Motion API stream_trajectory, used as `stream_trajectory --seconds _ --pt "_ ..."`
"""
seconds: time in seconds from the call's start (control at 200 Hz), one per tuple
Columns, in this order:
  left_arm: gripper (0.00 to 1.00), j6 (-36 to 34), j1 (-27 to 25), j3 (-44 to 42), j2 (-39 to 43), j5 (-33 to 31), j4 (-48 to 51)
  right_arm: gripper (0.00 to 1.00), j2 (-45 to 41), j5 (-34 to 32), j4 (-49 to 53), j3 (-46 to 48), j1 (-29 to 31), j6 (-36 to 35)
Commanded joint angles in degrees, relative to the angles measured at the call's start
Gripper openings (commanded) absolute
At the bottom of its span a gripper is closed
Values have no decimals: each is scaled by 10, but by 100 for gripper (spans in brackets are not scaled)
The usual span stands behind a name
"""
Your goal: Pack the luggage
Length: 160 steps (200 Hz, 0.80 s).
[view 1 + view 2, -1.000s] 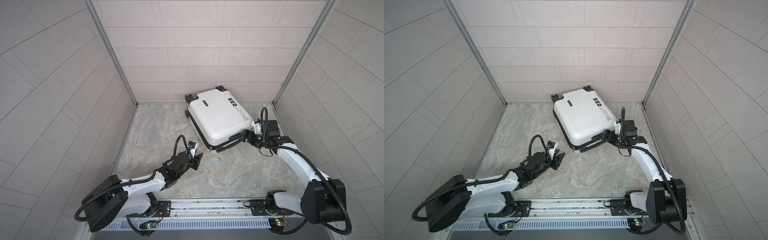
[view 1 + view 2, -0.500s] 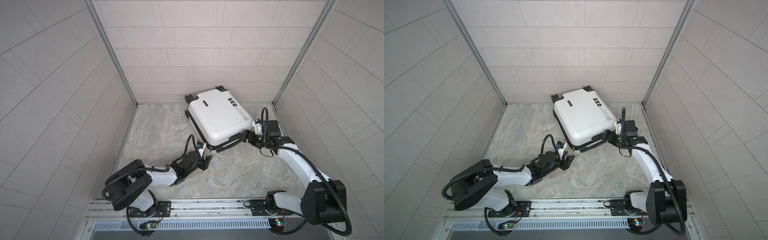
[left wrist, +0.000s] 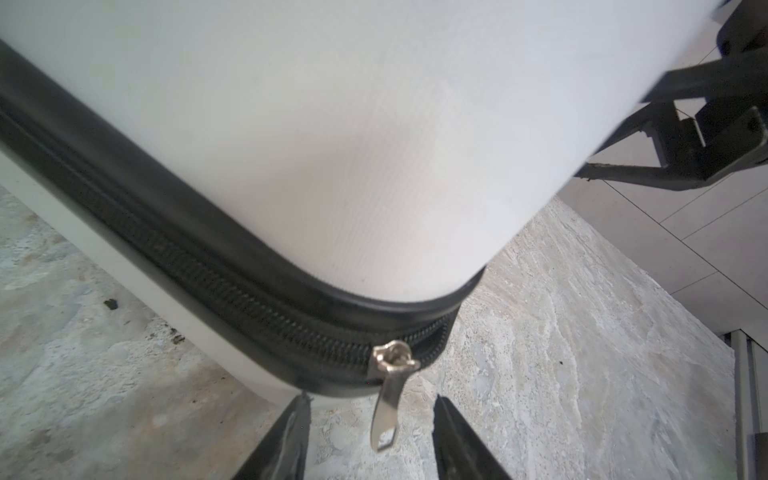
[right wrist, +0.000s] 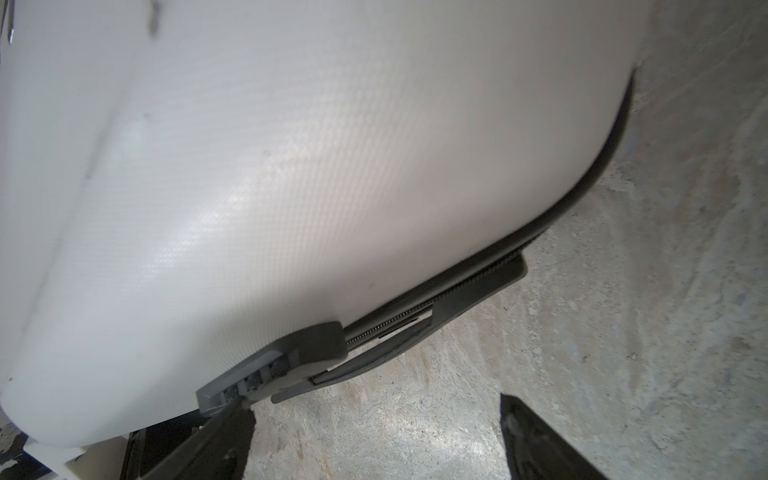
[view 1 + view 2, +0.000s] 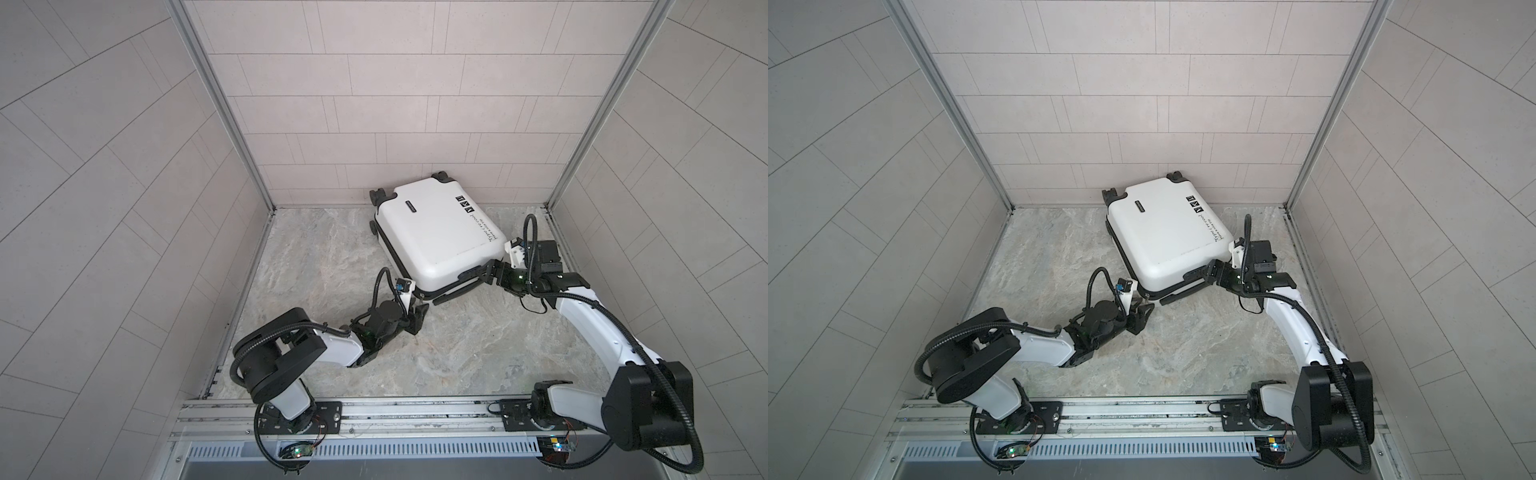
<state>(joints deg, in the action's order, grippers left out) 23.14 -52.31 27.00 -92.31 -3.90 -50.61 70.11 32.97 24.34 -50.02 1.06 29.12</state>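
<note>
The white luggage point(image 5: 436, 237) point(image 5: 1163, 232) lies flat and closed at the back of the stone floor, wheels toward the back wall. My left gripper point(image 5: 417, 316) point(image 5: 1144, 313) sits low at its near left corner. In the left wrist view this gripper point(image 3: 372, 401) is open, and the silver zipper pull point(image 3: 386, 411) hangs between the fingers without touching either. The zipper point(image 3: 208, 291) is closed up to that corner. My right gripper point(image 5: 482, 272) point(image 4: 374, 405) is open at the suitcase's near right edge, one finger point(image 4: 232, 424) against the end of the dark handle point(image 4: 316, 345).
Tiled walls enclose the floor point(image 5: 478, 353) on three sides, and the suitcase's wheels point(image 5: 377, 194) sit close to the back wall. A metal rail point(image 5: 395, 415) carrying both arm bases runs along the front edge.
My left arm has swung right and forward from the open floor to the suitcase's near left corner. The right arm and the suitcase have not moved.
</note>
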Motion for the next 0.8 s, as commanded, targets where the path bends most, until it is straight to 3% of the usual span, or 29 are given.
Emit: stream_trajectory --seconds 0.0,0.25,0.615,0.796 --pt "49 8 -3 23 -10 -19 -20 95 -12 -1 8 -7 -2 -7" --pt "36 17 -2 30 -25 -34 -27 95 -13 0 9 -6 -3 -7" --pt "16 6 -2 20 -27 7 -91 95 -13 1 12 -4 -7 -11" --pt "20 4 -2 18 -23 25 -106 95 -11 3 11 -3 -9 -10"
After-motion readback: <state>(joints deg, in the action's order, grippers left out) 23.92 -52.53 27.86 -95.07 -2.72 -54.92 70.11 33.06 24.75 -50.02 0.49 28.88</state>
